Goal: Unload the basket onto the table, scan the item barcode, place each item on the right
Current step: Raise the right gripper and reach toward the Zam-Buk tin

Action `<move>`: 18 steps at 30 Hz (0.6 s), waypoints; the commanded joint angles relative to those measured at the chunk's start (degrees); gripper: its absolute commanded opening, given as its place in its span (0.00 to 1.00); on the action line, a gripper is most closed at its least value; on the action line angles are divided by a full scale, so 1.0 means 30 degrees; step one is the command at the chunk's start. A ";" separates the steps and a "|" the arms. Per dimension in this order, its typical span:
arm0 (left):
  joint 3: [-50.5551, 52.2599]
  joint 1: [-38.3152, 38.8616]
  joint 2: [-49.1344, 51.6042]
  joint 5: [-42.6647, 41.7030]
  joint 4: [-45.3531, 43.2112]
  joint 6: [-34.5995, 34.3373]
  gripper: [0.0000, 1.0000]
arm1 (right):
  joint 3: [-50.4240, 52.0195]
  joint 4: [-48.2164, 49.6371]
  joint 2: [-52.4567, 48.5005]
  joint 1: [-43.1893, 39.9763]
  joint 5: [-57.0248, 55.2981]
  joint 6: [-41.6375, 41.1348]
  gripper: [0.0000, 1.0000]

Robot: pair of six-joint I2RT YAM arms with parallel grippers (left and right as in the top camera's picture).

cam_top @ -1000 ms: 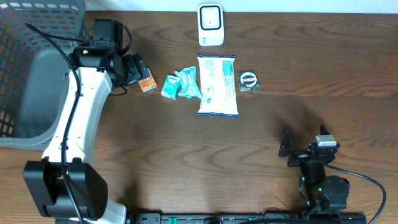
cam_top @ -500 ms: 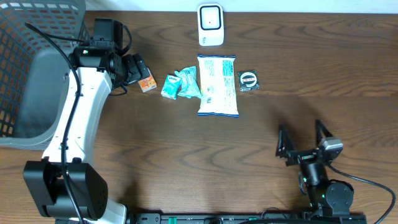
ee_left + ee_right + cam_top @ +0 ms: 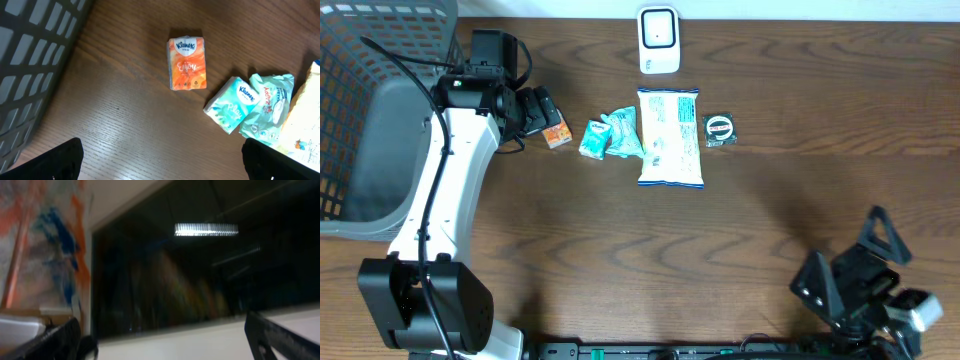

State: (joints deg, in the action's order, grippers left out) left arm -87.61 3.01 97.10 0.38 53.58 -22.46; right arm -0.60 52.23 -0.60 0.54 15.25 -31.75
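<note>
The left gripper (image 3: 542,112) hangs open over the orange tissue pack (image 3: 187,63), which lies far left between the basket (image 3: 350,60) and the blue packets (image 3: 596,138). The right gripper (image 3: 848,262), also open, sits near right. The scanner (image 3: 659,40) stands far centre.

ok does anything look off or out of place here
Nothing is spilled. The right gripper is tipped upward at the table's near edge: its wrist camera shows a strip light, not the table. The two teal packs lie jumbled against the white bag.
</note>
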 commanded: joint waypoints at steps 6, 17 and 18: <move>-0.0080 -0.0066 0.0087 0.0248 0.0058 0.0117 1.00 | -0.3563 -0.2251 -0.0889 -0.0291 -0.2178 0.3854 0.99; -0.0080 -0.0066 0.0087 0.0248 0.0058 0.0117 1.00 | -1.1315 -1.0499 -0.9187 -0.0291 0.5020 1.1358 0.99; -0.0080 -0.0066 0.0087 0.0248 0.0058 0.0124 1.00 | -1.2597 -1.1846 -1.1191 -0.0284 0.5646 1.1336 0.99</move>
State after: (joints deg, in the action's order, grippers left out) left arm -87.61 3.01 97.10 0.38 53.63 -22.46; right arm -32.42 21.89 -25.06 0.54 24.45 -4.03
